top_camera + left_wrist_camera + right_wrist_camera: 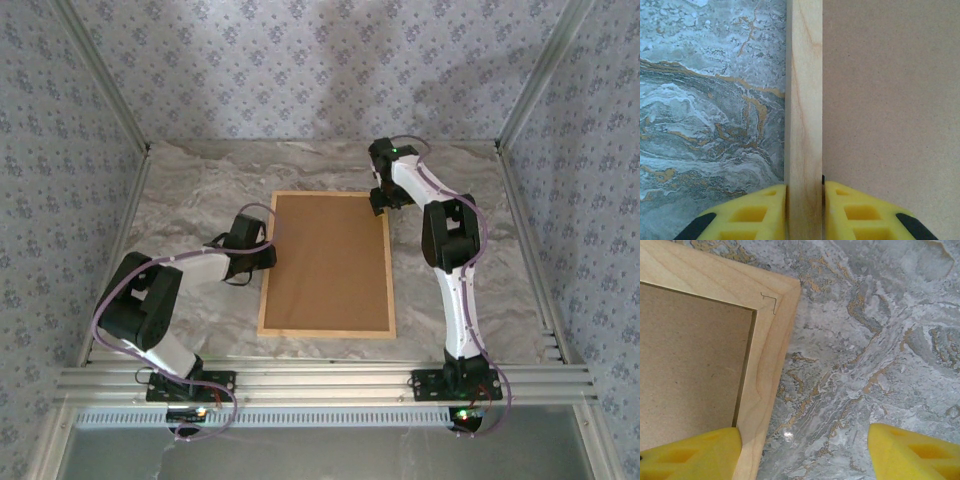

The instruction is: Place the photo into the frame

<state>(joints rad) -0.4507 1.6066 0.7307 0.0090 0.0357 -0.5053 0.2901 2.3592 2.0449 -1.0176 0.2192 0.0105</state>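
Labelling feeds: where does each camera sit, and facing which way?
Top external: above, behind the bases, looking down on table, frame, both arms.
Left wrist: on the left gripper, facing down; its fingers pinch the frame's left rail.
Right wrist: on the right gripper, facing down at the frame's far right corner; fingers apart.
All share the frame and backing board.

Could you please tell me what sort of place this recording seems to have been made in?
Probably a small robot test booth dressed to look domestic: floral wallpapered walls on three sides, a marble-look tabletop, and bare aluminium rails along the near edge.
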